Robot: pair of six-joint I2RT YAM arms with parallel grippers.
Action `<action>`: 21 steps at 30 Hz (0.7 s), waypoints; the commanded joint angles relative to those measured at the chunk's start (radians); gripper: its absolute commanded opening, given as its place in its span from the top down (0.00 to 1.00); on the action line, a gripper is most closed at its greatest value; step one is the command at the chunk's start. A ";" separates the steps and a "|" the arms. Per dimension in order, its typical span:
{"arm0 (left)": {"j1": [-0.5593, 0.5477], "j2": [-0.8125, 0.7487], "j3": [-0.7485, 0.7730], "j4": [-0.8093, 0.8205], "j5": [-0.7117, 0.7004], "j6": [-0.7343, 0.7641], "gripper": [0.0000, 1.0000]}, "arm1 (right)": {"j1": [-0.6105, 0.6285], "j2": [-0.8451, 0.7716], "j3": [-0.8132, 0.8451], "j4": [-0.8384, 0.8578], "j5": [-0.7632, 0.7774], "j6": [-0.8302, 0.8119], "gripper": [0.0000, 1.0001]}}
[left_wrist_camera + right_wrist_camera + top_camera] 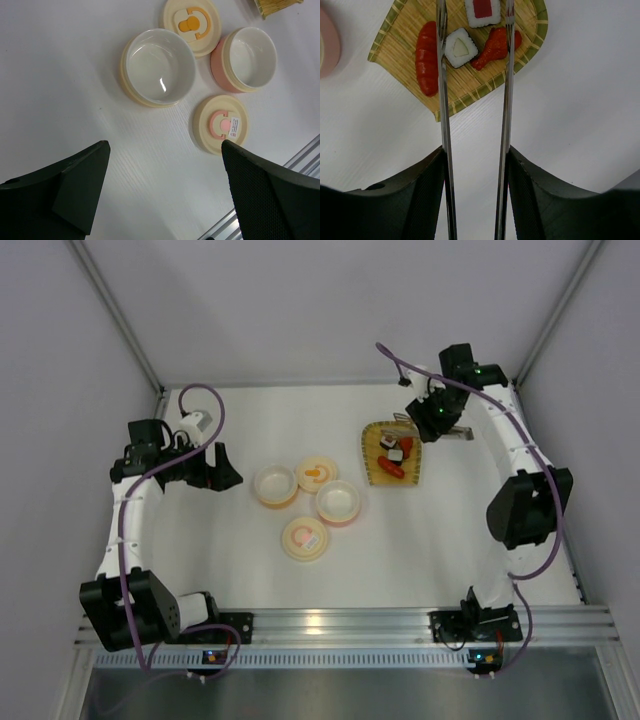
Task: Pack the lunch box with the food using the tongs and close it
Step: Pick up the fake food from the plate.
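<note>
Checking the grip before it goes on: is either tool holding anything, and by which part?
The right tool grips the slim silver metal tongs across both arms; the left tool holds nothing.

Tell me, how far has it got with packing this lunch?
Barely started. Done: the right claw grips the tongs, and the cream bowl and pink bowl stand open and empty, lids beside them. In hand: the tongs hang over the woven tray. Left: the sausage, rolls and drumstick piece all lie on the tray; every piece needs moving, then lids on.
</note>
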State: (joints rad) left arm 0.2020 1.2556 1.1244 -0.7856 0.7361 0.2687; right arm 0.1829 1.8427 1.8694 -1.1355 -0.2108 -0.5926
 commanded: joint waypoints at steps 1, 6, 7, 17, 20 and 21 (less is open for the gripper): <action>-0.003 0.004 0.035 -0.009 0.014 0.038 0.02 | 0.006 0.029 0.082 0.002 0.008 -0.056 0.51; -0.003 0.019 0.029 0.002 0.029 0.030 0.02 | 0.001 0.082 0.135 -0.015 0.024 -0.078 0.51; -0.003 0.024 0.029 0.006 0.031 0.027 0.02 | 0.001 0.089 0.146 -0.021 0.022 -0.081 0.51; -0.003 0.042 0.031 0.013 0.031 0.029 0.02 | 0.001 0.162 0.212 -0.063 -0.019 -0.082 0.50; -0.004 0.044 0.031 0.013 0.029 0.029 0.02 | 0.001 0.168 0.209 -0.070 -0.033 -0.082 0.50; -0.006 0.045 0.031 0.013 0.028 0.029 0.02 | 0.001 0.170 0.209 -0.072 -0.035 -0.084 0.50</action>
State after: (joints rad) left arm 0.2012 1.2995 1.1259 -0.7864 0.7403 0.2764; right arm 0.1822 2.0071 2.0304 -1.1744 -0.2096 -0.6605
